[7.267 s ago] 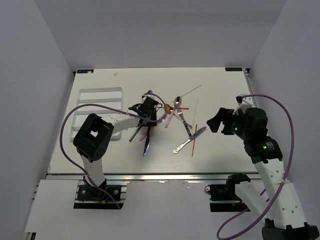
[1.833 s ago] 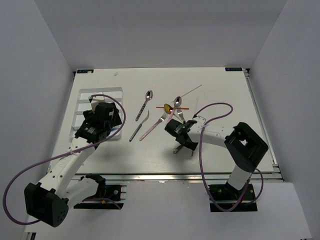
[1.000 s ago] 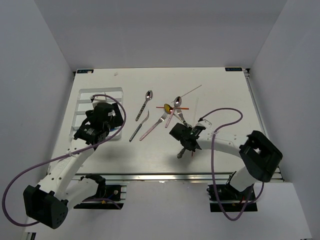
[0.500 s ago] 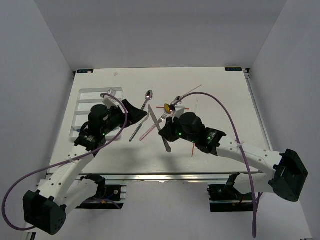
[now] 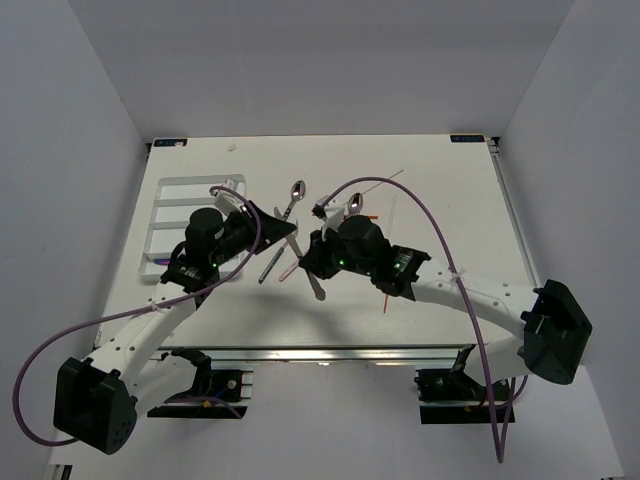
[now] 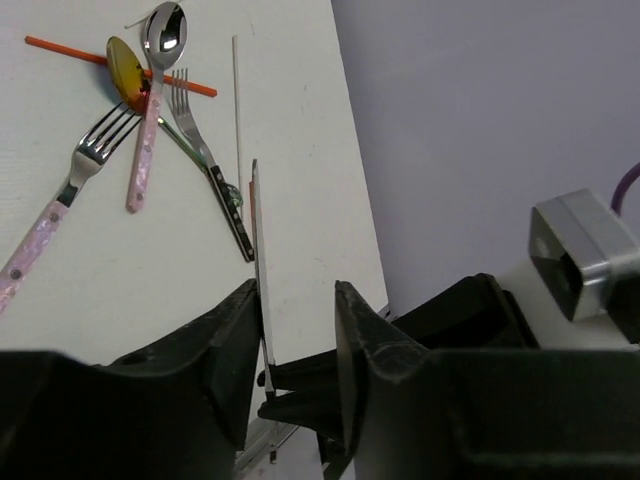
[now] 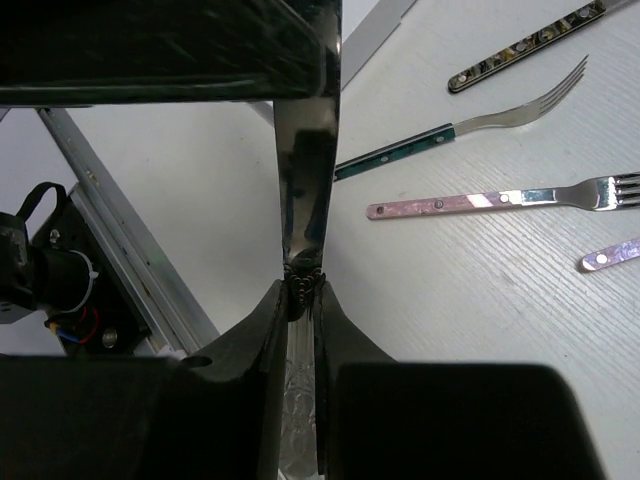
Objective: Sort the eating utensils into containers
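One big white table (image 5: 450, 220) carries the lot, and the white tray (image 5: 200, 181) sits toward its left side.

Your right hand (image 5: 308, 258) is over the middle of the table, well apart from the tray. Its fingers (image 7: 268, 330) are squeezed tight on a silver knife (image 7: 307, 190), right about where the blade meets the patterned handle, so the knife is up off the table.

Your left hand (image 5: 283, 229) is just right of the tray and close to the right hand. Its fingers (image 6: 225, 340) are spread apart with nothing gripped. From its wrist cam, that knife (image 6: 258, 250) shows edge-on in the gap between the two fingers. You can't tell if it touches either one.

Loose on the table past the hands:
- a pink-handled fork (image 6: 45, 235)
- a pink-handled spoon (image 6: 150, 120) crossing a gold-bowled spoon (image 6: 124, 68) and a red stick (image 6: 70, 51)
- a dark-handled fork (image 6: 215, 180)
- a clear stick (image 6: 237, 90)
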